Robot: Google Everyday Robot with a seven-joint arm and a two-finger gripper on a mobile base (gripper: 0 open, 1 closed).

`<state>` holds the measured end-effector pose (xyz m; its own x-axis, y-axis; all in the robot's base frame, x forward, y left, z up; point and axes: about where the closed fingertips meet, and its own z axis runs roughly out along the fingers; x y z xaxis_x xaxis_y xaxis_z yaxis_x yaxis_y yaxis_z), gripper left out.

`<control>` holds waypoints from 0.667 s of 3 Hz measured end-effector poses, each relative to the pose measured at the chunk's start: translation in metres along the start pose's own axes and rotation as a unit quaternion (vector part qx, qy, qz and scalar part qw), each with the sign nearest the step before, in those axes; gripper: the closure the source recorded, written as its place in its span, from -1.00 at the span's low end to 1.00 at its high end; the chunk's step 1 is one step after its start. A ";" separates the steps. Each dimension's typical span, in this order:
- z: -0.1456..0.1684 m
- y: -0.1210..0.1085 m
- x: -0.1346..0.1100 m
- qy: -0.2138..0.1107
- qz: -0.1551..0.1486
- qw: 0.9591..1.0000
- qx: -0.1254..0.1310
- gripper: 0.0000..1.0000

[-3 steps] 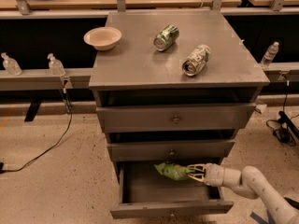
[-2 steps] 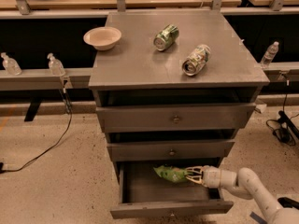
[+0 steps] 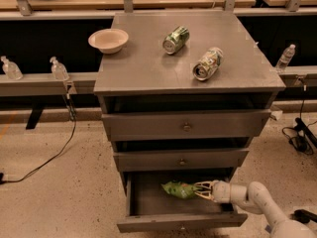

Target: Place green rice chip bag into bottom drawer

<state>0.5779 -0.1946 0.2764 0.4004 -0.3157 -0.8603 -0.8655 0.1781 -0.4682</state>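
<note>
And down it goes: the pincer (image 3: 199,191), clamped on the near end of the green rice chip bag (image 3: 177,189) (which juts from its tips), has sunk lower into the open bottom drawer (image 3: 148,205) beneath it, so release looks close.

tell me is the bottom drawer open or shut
Open: the bottom drawer is pulled out, its tray visible, with the green rice chip bag and the claw, reaching from the right, over it.

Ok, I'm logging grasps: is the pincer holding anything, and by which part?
Yes: the pincer grips the green rice chip bag by the end facing the arm, over the open bottom drawer.
</note>
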 end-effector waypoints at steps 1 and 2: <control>0.004 0.001 -0.001 -0.002 0.001 1.000 -0.002 0.47; 0.006 0.002 -0.001 -0.004 0.001 1.000 -0.003 0.01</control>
<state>0.5777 -0.1879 0.2752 0.4002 -0.3079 -0.8632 -0.8685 0.1732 -0.4644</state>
